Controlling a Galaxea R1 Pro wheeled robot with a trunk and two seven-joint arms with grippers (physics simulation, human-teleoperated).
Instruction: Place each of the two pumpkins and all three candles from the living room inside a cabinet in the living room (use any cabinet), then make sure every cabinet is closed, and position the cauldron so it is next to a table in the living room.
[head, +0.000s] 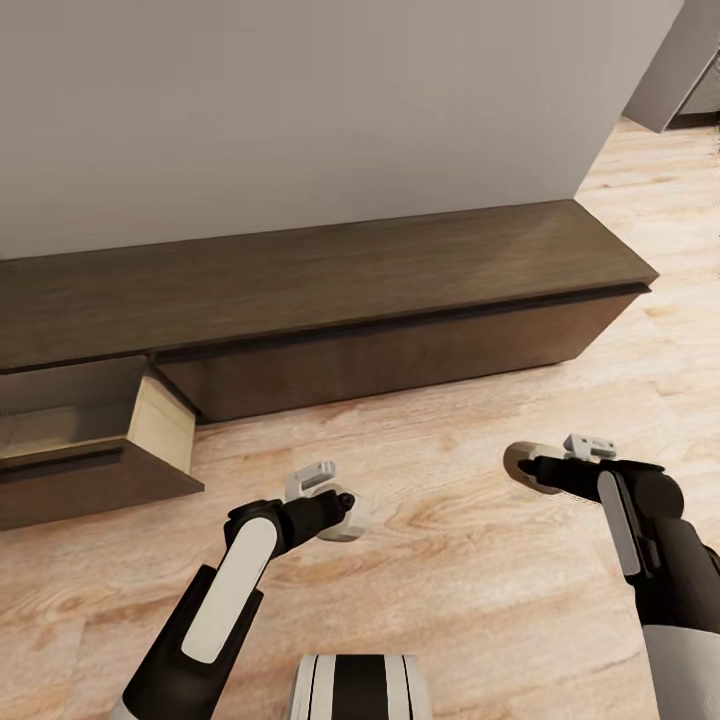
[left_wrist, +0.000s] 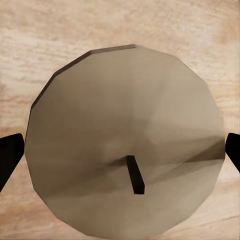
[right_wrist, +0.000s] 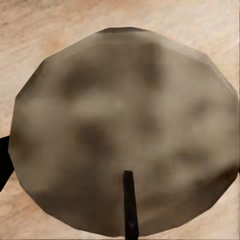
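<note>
**Two candles in hand, one drawer waiting**

While we face the long dark-brown cabinet (head: 330, 300) along the wall, each arm carries a candle clear of the wood floor (head: 450, 560), so both can go in on one approach. Our left gripper (head: 335, 512) is clamped on a cream candle (left_wrist: 125, 145); its wrist view shows dark fingertips (left_wrist: 9, 159) pressed at either side of the wax, the wick pointing at the camera. Our right gripper (head: 545, 468) likewise grips a tan, mottled candle (right_wrist: 125, 135), one fingertip showing at its edge.

At the cabinet's left end a drawer (head: 95, 450) stands pulled out, its pale interior open from above. We judge it was left open to receive these loads, and it lies nearer the left arm. The rest of the cabinet front looks closed. Next we would likely turn toward that drawer, lower each candle in, and later push it shut.
</note>
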